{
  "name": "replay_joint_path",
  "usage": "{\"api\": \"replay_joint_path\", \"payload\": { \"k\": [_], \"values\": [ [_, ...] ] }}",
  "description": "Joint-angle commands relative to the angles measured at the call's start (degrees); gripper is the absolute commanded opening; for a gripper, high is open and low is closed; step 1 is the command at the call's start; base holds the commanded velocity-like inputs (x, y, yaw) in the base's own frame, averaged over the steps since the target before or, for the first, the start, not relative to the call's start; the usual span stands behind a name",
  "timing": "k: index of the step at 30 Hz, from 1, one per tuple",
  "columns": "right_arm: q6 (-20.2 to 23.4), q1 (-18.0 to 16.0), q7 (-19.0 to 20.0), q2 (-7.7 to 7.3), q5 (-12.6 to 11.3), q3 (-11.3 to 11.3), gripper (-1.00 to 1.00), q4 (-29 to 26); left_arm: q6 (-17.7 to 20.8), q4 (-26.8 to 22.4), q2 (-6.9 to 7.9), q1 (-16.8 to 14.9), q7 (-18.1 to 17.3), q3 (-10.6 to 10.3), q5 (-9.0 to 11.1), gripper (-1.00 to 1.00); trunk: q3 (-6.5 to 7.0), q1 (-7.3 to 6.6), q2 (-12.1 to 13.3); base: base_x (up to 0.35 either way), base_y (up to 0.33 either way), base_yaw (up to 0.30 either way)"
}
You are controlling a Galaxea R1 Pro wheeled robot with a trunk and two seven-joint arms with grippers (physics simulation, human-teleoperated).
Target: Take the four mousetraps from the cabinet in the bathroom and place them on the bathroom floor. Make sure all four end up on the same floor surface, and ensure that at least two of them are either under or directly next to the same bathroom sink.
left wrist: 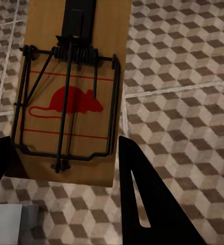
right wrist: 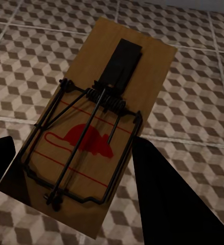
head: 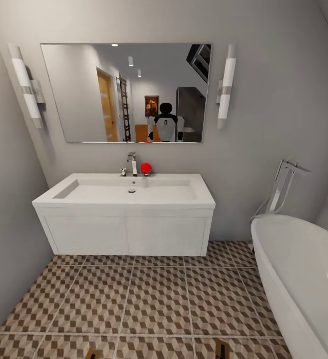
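Note:
In the left wrist view a brown wooden mousetrap with a red mouse mark sits between my left gripper's dark fingers, above the cube-patterned bathroom floor. My right gripper is shut on a second mousetrap in the same way, over the floor. In the head view the white sink with its chrome tap stands straight ahead on the wall-hung vanity. The tips of both traps show at the bottom edge.
A rounded white bathtub with a chrome filler takes up the right side. Grey walls close in at the left and behind the sink. A mirror hangs above, and a red ball sits by the tap. Tiled floor stretches before the vanity.

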Motion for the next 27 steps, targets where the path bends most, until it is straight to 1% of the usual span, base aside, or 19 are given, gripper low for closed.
{"api": "replay_joint_path", "payload": {
  "k": [1, 9, 13, 14, 16, 17, 18, 19, 20, 21, 22, 23, 24, 25, 26, 27],
  "values": [
    [-0.12, -0.04, -0.17, 0.10, 0.33, 0.11, -1.00, 0.04, 0.32, -0.08, 0.01, -0.02, 0.47, -0.38, 0.05, -1.00, -0.06, 0.00, -0.03, 0.000, 0.000, 0.000],
    [-0.07, -0.04, -0.17, 0.20, 0.33, 0.09, -1.00, 0.04, 0.50, -0.06, 0.02, -0.03, 0.52, -0.02, 0.17, -1.00, -0.06, 0.00, -0.03, 0.000, 0.000, 0.000],
    [0.12, -0.04, -0.37, 0.18, 0.32, -0.14, -1.00, -0.01, 2.10, -0.25, 0.07, -0.03, 0.58, 0.13, 0.27, -1.00, -0.06, 0.00, -0.03, 0.000, 0.000, 0.000],
    [0.31, -0.04, -0.47, 0.15, 0.29, -0.18, -1.00, -0.04, 3.47, -0.42, 0.09, -0.03, 0.59, 0.21, 0.28, -1.00, -0.06, 0.00, -0.03, 0.000, 0.000, 0.000],
    [1.82, -0.04, -0.76, 0.08, 0.26, -0.27, -1.00, -0.29, 7.95, -1.56, 0.21, -0.10, 0.64, 0.62, 0.30, -1.00, -0.06, 0.00, -0.03, 0.000, 0.000, 0.000],
    [2.45, -0.04, -0.94, 0.07, 0.26, -0.28, -1.00, -0.54, 9.37, -2.21, 0.27, -0.14, 0.67, 0.72, 0.31, -1.00, -0.06, 0.00, -0.03, 0.000, 0.000, 0.000],
    [4.01, -0.04, -1.51, 0.05, 0.27, -0.31, -1.00, -1.50, 12.44, -4.08, 0.63, -0.21, 0.71, 0.99, 0.31, -1.00, -0.06, 0.00, -0.03, 0.000, 0.000, 0.000],
    [4.99, -0.04, -1.91, 0.04, 0.27, -0.31, -1.00, -2.30, 14.09, -5.33, 0.92, -0.26, 0.74, 1.20, 0.29, -1.00, -0.06, 0.00, -0.03, 0.000, 0.000, 0.000],
    [7.46, -0.04, -2.86, 0.05, 0.29, -0.32, -1.00, -4.61, 17.57, -8.38, 1.63, -0.39, 0.79, 1.97, 0.27, -1.00, -0.06, 0.00, -0.03, 0.000, 0.000, 0.000],
    [10.84, -0.04, -3.88, 0.07, 0.29, -0.33, -1.00, -7.76, 21.43, -11.92, 2.26, -0.56, 0.84, 3.52, 0.26, -1.00, -0.06, 0.00, -0.03, 0.000, 0.000, 0.000],
    [12.86, -0.04, -4.35, 0.08, 0.28, -0.33, -1.00, -9.57, 23.50, -13.73, 2.52, -0.72, 0.86, 4.72, 0.23, -1.00, -0.06, 0.00, -0.03, 0.000, 0.000, 0.000],
    [17.50, -0.04, -5.11, 0.09, 0.27, -0.34, -1.00, -13.61, 27.84, -17.17, 2.91, -1.24, 0.90, 8.09, 0.15, -1.00, -0.06, 0.00, -0.03, 0.000, 0.000, 0.000],
    [22.50, -0.04, -5.61, 0.09, 0.24, -0.34, -1.00, -18.09, 32.39, -20.29, 3.16, -2.03, 0.90, 12.36, 0.00, -1.00, -0.06, 0.00, -0.03, 0.000, 0.000, 0.000],
    [24.99, -0.04, -5.79, 0.10, 0.23, -0.34, -1.00, -20.45, 34.71, -21.69, 3.23, -2.49, 0.88, 14.64, -0.07, -1.00, -0.06, 0.00, -0.03, 0.000, 0.000, 0.000],
    [29.71, -0.04, -6.04, 0.10, 0.17, -0.34, -1.00, -25.20, 39.39, -24.14, 3.34, -3.58, 0.85, 19.07, -0.29, -1.00, -0.06, 0.00, -0.03, 0.000, 0.000, 0.000],
    [33.88, -0.04, -6.21, 0.10, 0.12, -0.34, -1.00, -29.81, 43.95, -26.15, 3.44, -4.96, 0.82, 22.87, -0.79, -1.00, -0.06, 0.00, -0.03, 0.000, 0.000, 0.000]
  ]
}}
